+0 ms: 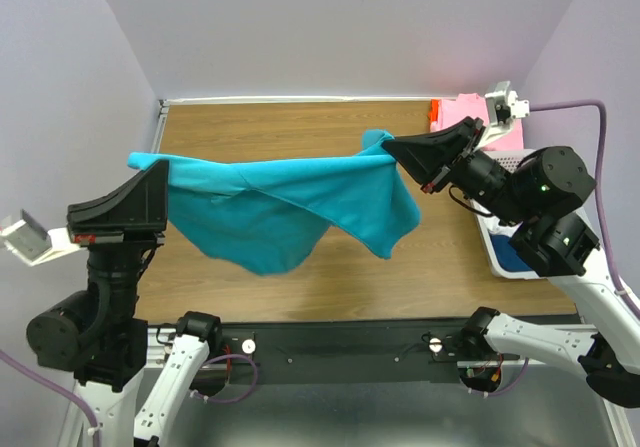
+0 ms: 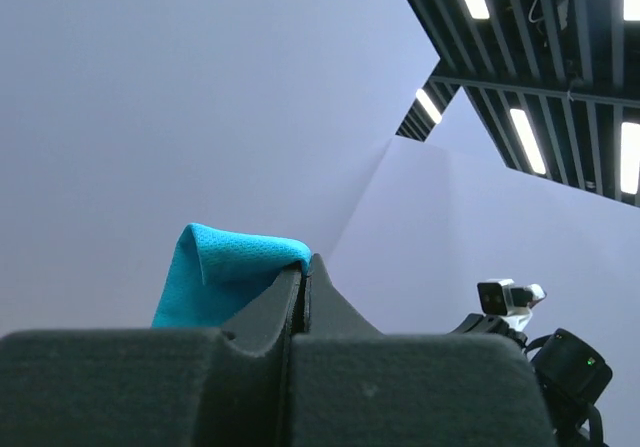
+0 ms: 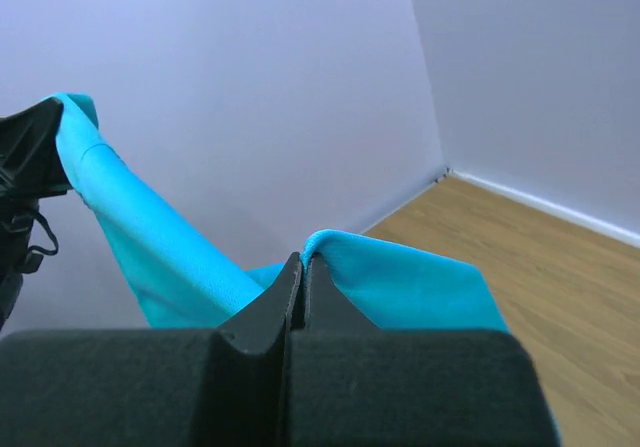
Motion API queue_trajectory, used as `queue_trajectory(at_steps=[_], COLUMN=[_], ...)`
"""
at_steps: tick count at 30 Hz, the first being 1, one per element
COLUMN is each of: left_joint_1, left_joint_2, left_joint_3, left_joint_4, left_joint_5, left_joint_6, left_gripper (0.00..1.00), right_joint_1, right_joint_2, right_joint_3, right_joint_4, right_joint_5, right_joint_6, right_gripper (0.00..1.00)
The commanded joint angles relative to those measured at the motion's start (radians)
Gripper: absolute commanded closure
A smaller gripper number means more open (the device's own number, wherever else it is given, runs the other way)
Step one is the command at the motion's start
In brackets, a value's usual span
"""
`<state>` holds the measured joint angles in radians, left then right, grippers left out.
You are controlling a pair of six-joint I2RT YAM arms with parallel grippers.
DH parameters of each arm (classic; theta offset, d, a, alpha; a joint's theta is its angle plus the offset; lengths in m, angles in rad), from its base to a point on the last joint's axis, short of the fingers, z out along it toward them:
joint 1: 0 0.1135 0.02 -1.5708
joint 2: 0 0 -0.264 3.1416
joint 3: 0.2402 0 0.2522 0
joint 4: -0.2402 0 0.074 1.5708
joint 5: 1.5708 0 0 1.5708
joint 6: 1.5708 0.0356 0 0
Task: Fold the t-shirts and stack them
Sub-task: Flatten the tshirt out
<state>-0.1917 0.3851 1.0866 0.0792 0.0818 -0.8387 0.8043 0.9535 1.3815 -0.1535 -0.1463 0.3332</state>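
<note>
Top external view shows me the teal shirt (image 1: pixel 280 207) hanging in the air above the bench (image 1: pixel 300 127), stretched between my two arms. The left end effector (image 1: pixel 163 170) is shut tight on one edge of it. The right end effector (image 1: pixel 392 148) is shut tight on another edge. In both wrist views the jaws are pressed together, with just a little fold of cloth poking out at the tips. The middle of the shirt sags down in a big loose flap. I cannot tell if it touches the wood.

Here is what I worry about. Each grip has only a small bit of cloth. If I pull the arms apart too hard, or move too fast, I think one edge could slip out. Then the shirt would drop in a heap.

The shirt also looks twisted, with one part lying over another. If I put it down like this, I think it would land crumpled and the fold would come out messy.

The right arm is near the basket (image 1: pixel 494 252) and the pink shirt (image 1: pixel 462 112) at the far right corner. A wide swing that way could bump them or drag the cloth over them.
</note>
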Motion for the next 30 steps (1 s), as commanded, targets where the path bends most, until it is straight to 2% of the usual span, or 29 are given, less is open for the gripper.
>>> queue_trajectory(at_steps=[1, 5, 8, 10, 12, 13, 16, 17, 18, 21, 24, 27, 30], left_joint_1=[0.005, 0.005, 0.005, 0.005, 0.005, 0.005, 0.005, 0.005, 0.005, 0.005, 0.005, 0.005, 0.005], left_joint_2=[0.047, 0.119, 0.208, 0.277, 0.337, 0.354, 0.397, 0.405, 0.408, 0.414, 0.393, 0.373, 0.351], left_joint_3=[-0.097, -0.252, -0.397, -0.45, -0.508, -0.525, -0.579, -0.59, -0.611, -0.64, -0.663, -0.671, -0.68], left_joint_4=[-0.024, -0.048, -0.075, -0.072, -0.07, -0.071, -0.067, -0.058, -0.052, -0.036, -0.019, -0.018, -0.021], left_joint_5=[-0.012, -0.132, -0.252, -0.302, -0.332, -0.355, -0.373, -0.375, -0.373, -0.356, -0.35, -0.34, -0.34], left_joint_6=[0.024, 0.03, 0.023, 0.02, 0.012, 0.006, -0.002, -0.002, -0.002, -0.005, -0.007, 0.003, 0.007], left_gripper=[1.0, 1.0, 1.0, 1.0, 1.0, 1.0, 1.0, 1.0, 1.0, 1.0, 1.0, 1.0, 1.0], right_joint_1=[0.006, 0.006, -0.005, -0.052, -0.095, -0.117, -0.125, -0.125, -0.125, -0.126, -0.129, -0.148, -0.152], right_joint_2=[0.024, 0.12, 0.256, 0.397, 0.552, 0.604, 0.685, 0.692, 0.686, 0.621, 0.51, 0.414, 0.36], right_joint_3=[-0.076, -0.148, -0.206, -0.213, -0.196, -0.182, -0.157, -0.16, -0.177, -0.237, -0.383, -0.571, -0.633], right_joint_4=[-0.055, -0.089, -0.089, -0.087, -0.087, -0.089, -0.089, -0.087, -0.087, -0.089, -0.089, -0.092, -0.11], right_joint_5=[0.088, 0.435, 0.568, 0.524, 0.383, 0.36, 0.34, 0.326, 0.326, 0.395, 0.485, 0.462, 0.424], right_joint_6=[0.024, 0.021, 0.036, 0.056, 0.064, 0.067, 0.072, 0.073, 0.082, 0.113, 0.222, 0.291, 0.32], right_gripper=[0.96, 0.93, 0.88, 0.83, 0.77, 0.61, 0.31, 0.07, 0.0, 0.0, 0.0, 0.0, 0.0])
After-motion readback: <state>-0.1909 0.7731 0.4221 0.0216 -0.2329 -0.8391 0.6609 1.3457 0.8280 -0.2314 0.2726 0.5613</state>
